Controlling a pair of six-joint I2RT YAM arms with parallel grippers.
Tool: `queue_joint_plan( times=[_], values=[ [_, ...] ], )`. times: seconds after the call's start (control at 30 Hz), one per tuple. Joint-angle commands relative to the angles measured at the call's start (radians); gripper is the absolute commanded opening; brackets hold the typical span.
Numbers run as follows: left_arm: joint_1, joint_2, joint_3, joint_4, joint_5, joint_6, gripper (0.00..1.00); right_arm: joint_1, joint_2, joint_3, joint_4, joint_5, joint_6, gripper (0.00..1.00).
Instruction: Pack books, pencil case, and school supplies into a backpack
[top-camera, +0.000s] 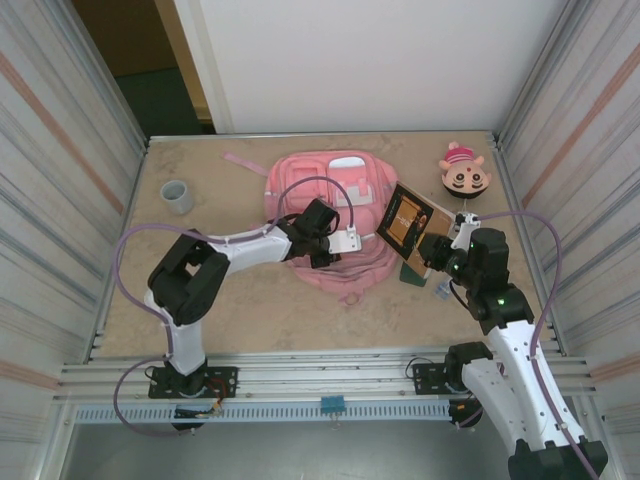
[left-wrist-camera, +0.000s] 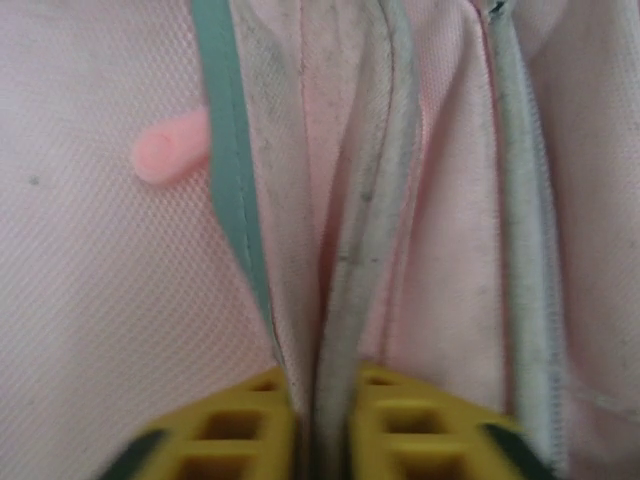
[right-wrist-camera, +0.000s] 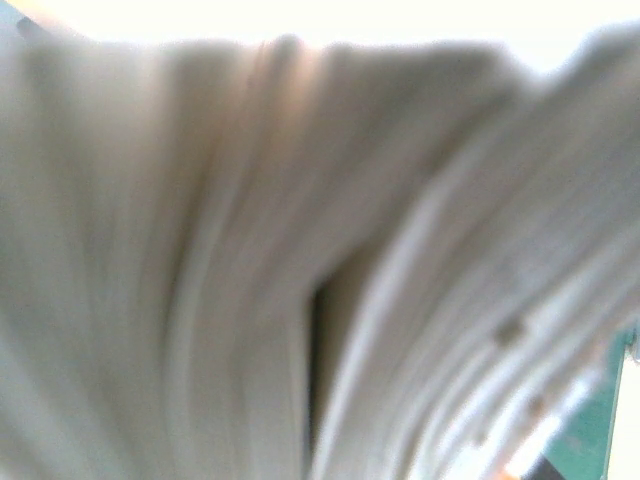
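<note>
Mid-table: backpack (top-camera: 300, 180), lying flat.
Left gripper (left-wrist-camera: 322, 425): we see it pinched shut on a pale backpack strip (left-wrist-camera: 350, 250).
Right gripper (top-camera: 432, 250): clamped on book (top-camera: 405, 222), tilted up at backpack's right edge.
Pencil case (top-camera: 412, 276): on table under book.

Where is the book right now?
In the top view, the book is tilted at the right edge of the backpack, held by the right gripper, near the cartoon-face toy.
</note>
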Motion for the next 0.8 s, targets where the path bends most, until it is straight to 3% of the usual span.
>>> queue_joint_plan(
  times=[0.0, 0.4, 0.63, 0.77],
  values=[
    [0.004, -0.07, -0.061, 0.004, -0.136, -0.097, 0.0, 0.001, -0.023, 0.04, 0.052, -0.001, -0.035, 0.0],
    [-0.065, -0.373, -0.262, -0.123, -0.301, -0.596, 0.0, 0.002, 0.106, 0.115, 0.134, -0.118, -0.006, 0.0],
    [-0.068, -0.449, -0.322, -0.065, -0.3, -0.659, 0.0, 0.012, 0.143, 0.146, 0.137, -0.12, 0.03, 0.0],
    [-0.064, -0.455, -0.309, -0.055, -0.371, -0.721, 0.0, 0.016, 0.112, 0.131, 0.107, -0.086, 0.048, 0.0]
  ],
)
